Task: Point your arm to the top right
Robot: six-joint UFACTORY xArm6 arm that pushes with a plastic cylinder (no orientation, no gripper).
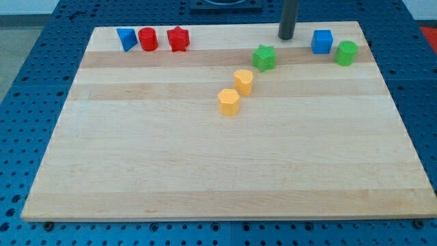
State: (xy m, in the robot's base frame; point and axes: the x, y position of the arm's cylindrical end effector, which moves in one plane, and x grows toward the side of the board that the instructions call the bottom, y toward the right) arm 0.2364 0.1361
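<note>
- My tip (285, 37) rests near the table's (205, 178) top edge, right of centre, touching no block.
- Blue cube (322, 42) sits just to its right, green star (263, 57) below-left.

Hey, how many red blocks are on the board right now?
2. A red cylinder and a red star-shaped block sit side by side near the view's top left, just right of a blue block. None appear hidden.
</note>
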